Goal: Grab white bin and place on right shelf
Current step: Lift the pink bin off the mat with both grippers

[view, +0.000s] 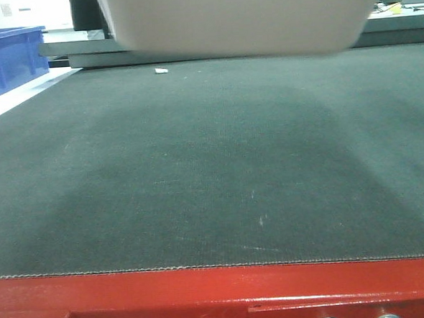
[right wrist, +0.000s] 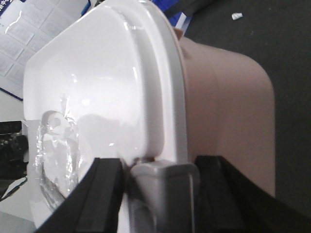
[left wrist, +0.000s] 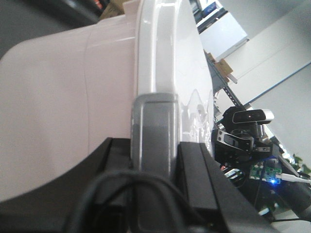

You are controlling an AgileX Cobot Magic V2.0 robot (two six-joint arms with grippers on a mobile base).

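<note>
The white bin (view: pixel 239 20) hangs above the dark mat, and only its pinkish-beige underside shows at the top of the front view. My left gripper (left wrist: pixel 155 145) is shut on the grey latch (left wrist: pixel 154 121) at one end of the bin, beside the white lid (left wrist: pixel 165 58). At the other end my right gripper (right wrist: pixel 163 167) is shut on the matching grey latch (right wrist: pixel 165 189); the lid (right wrist: pixel 97 73) lies to its left and the tub wall (right wrist: pixel 228 107) to its right. The right shelf is out of view.
A dark mat (view: pixel 212 166) covers the red-framed table (view: pixel 205 289). A blue open bin (view: pixel 4 60) stands at the far left. A small white scrap (view: pixel 161 70) lies on the mat below the bin. The other arm's camera (left wrist: pixel 248 116) shows past the lid.
</note>
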